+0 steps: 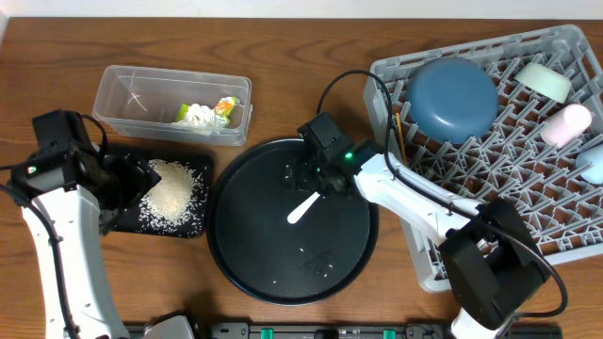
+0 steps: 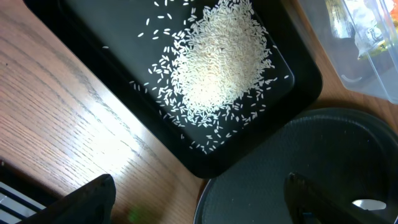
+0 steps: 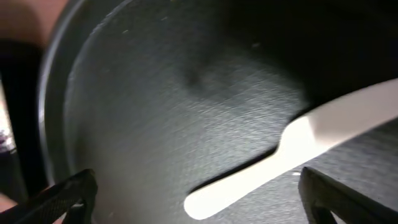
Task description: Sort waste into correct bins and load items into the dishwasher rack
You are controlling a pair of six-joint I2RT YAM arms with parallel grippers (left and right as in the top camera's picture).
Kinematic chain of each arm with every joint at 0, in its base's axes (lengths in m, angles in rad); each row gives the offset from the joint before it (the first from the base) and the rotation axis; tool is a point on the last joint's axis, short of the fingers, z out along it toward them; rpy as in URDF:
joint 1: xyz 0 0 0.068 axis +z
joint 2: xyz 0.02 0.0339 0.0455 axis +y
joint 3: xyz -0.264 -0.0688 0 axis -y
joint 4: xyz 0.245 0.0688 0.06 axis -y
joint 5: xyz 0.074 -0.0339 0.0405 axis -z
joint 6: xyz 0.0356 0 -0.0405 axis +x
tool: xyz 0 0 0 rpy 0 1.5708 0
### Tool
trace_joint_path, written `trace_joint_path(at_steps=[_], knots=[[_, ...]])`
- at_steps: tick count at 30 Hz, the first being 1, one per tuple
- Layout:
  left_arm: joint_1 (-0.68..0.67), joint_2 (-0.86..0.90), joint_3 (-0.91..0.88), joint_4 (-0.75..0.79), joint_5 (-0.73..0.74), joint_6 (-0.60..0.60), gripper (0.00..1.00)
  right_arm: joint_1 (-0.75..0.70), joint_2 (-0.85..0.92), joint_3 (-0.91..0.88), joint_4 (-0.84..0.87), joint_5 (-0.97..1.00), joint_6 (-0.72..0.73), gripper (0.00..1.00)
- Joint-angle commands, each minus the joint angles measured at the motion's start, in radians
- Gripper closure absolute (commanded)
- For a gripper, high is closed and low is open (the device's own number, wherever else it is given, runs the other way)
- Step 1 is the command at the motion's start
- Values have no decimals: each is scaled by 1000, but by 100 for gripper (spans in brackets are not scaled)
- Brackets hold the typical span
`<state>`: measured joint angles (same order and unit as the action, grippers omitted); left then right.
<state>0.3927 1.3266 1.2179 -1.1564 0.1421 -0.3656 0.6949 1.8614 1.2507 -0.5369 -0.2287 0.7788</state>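
Right claw [image 1: 316, 181] sits low over the round tray [image 1: 226, 250], jaws wide, nothing held. In the wrist view the spoon [image 3: 280, 155] lies flat between the two fingers [image 3: 68, 196], its length running across the gap, so the claw must still turn to straddle it for a pinch. The spoon appears to be the only item outside the rack [image 1: 443, 259]; a few stray grains lie near it on the tray. The rack, at the right of the desk [image 1: 47, 47], holds the plate [image 1: 452, 99], seemingly face-down, and the bowl [image 1: 544, 80] and cups [image 1: 565, 122] leaning among pegs, probably so they drain. A thin wooden stick by the plate's left edge may be the chopsticks; too small to be sure. Waste looks sorted: tissue [image 1: 196, 115] and wrapper [image 1: 224, 107] in the tub [image 1: 122, 94], rice [image 1: 174, 193] heaped in the black tray [image 1: 193, 229]. Left claw [image 1: 127, 184] hangs above that tray's edge, jaws wide and empty, clear of the right arm's work. Judgement: late in the task. The next move is turning, then closing on the thin, flat spoon, which may skid on the tray.
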Motion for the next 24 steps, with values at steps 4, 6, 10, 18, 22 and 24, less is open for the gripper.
trace_joint_path(at_steps=[4,6,10,18,22,24], knots=[[5,3,-6,-6,-12,5,12,5,2,13,-112,101,328,1],[5,3,-6,-6,-12,5,12,3,2,13,-187,154,447,1],[5,3,-6,-10,-12,5,13,-7,2,14,-242,214,519,5],[3,3,-6,-10,-12,5,12,-24,6,32,-194,183,524,12],[3,3,-6,-10,-12,5,12,-36,27,114,-243,183,502,11],[3,3,-6,-10,-12,5,12,-45,64,192,-308,174,477,9]])
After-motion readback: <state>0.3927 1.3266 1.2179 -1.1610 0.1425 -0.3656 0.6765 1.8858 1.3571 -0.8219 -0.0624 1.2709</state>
